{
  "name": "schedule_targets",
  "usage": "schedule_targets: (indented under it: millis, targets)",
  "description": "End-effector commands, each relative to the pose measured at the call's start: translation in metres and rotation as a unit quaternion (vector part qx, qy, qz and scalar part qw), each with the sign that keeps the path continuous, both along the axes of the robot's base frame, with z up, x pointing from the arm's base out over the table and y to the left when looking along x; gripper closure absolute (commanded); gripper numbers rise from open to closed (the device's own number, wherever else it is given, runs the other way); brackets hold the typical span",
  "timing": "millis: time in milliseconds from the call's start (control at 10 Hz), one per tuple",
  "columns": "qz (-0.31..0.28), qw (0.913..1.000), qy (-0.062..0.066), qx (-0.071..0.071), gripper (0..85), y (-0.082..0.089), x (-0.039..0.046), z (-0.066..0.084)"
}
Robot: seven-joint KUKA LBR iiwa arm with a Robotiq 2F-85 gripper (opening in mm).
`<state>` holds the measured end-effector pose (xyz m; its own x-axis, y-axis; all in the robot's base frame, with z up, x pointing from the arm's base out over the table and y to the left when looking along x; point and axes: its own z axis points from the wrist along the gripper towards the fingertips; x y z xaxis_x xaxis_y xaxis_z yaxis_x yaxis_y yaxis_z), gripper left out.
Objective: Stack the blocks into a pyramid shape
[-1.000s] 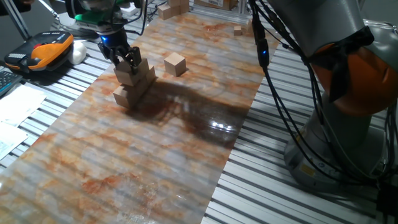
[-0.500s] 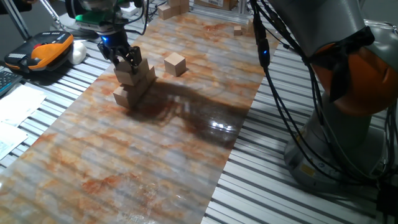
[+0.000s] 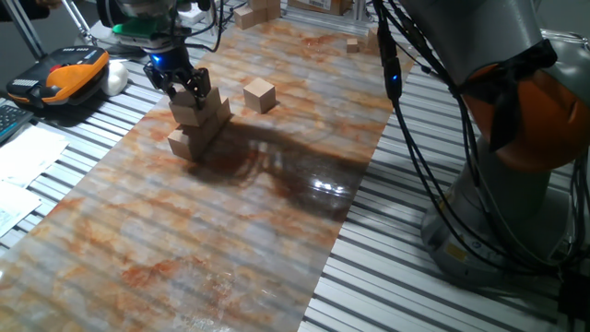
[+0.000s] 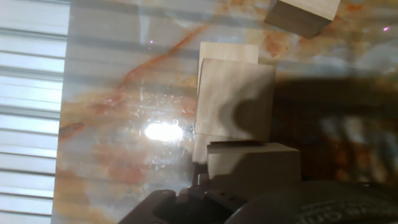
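Then, checked against the frames from the preceding second, the claw (image 3: 185, 89) had not come up, and the block under it (image 3: 188, 111) stayed put on the stack (image 3: 198, 124). I read that as a hold: the fingers stood apart, one on each side of the block, with the block gripped between them. There was no move, so I logged it as a block still held rather than a let-go.

Position of the task's things: the stack sat at the far left of the marbled tabletop (image 3: 230, 240). It had a bottom row on the surface and at least two blocks on the tier above. I could not count the bottom row from the fixed view, because the front block hid whatever lay behind it. The hand view looked straight down on stepped tan faces, which agreed with two levels. One loose block (image 3: 260, 94) lay flat on the tabletop, apart from the stack on its right side. It also showed at the top edge of the hand view.

Meaning for the task, as a judgement: the second tier looked finished and only the cap was missing. The loose block seemed the obvious candidate. The next move would call for letting go, lifting clear and crossing to it without brushing the upper tier. I noted a possible nudge risk while the fingers sat this close to the block.
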<state>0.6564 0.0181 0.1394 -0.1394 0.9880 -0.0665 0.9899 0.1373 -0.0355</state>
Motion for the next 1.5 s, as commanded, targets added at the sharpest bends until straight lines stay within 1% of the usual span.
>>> schedule_targets:
  millis: [0, 100, 300, 400, 500, 800, 900, 1000, 1200, 1400]
  targets:
    - [0.001, 1.0000, -0.001, 0.002, 85.0, 0.000, 0.0000, 0.000]
    - [0.000, 1.0000, -0.005, 0.007, 85.0, 0.000, -0.0001, 0.000]
    - [-0.014, 0.9998, -0.004, 0.009, 85.0, 0.003, 0.0013, 0.001]
    - [-0.028, 0.9995, -0.006, 0.015, 85.0, 0.004, 0.0021, 0.000]
    - [-0.029, 0.9994, -0.006, 0.016, 85.0, 0.005, 0.0021, -0.001]
    - [-0.035, 0.9993, 0.001, 0.007, 85.0, 0.006, 0.0042, 0.000]
    - [-0.035, 0.9993, 0.001, 0.008, 85.0, 0.007, 0.0047, 0.001]
    - [-0.035, 0.9994, 0.001, 0.008, 85.0, 0.009, 0.0081, 0.001]
    - [-0.036, 0.9993, 0.001, 0.008, 85.0, 0.007, 0.0142, 0.002]
    - [-0.035, 0.9994, 0.001, 0.008, 85.0, 0.004, 0.0168, 0.000]
